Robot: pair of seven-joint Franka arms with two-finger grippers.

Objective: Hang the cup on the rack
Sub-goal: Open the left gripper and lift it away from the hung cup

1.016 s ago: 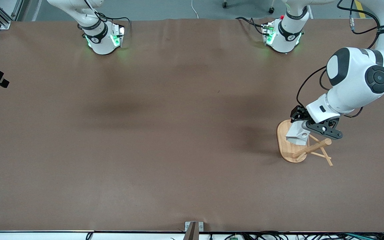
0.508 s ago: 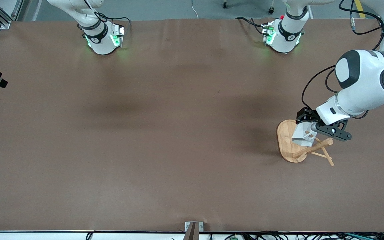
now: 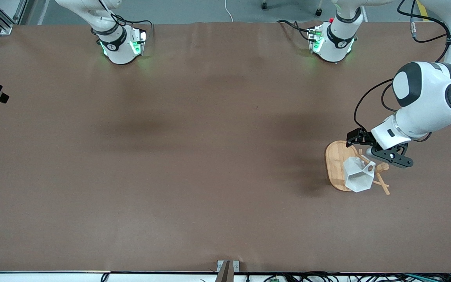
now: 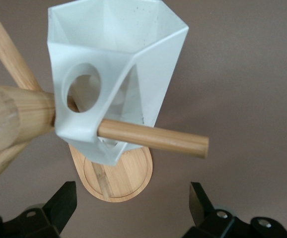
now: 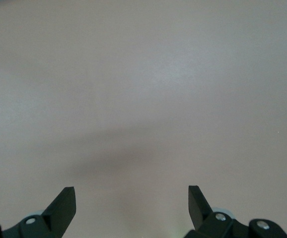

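Brown table (image 3: 194,156) | cup (image 4: 114,74) hangs by handle hole on rack (image 3: 337,166) peg (image 4: 153,139) | left gripper (image 4: 132,208) wide, empty, above rack: retreat straight, avoid brushing cup | right gripper (image 5: 131,208) wide, waiting.

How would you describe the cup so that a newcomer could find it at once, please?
Look toward the left arm's end of the brown table for the bamboo rack. The cup hangs on a peg through its handle hole, under the open left hand; it is white and faceted.
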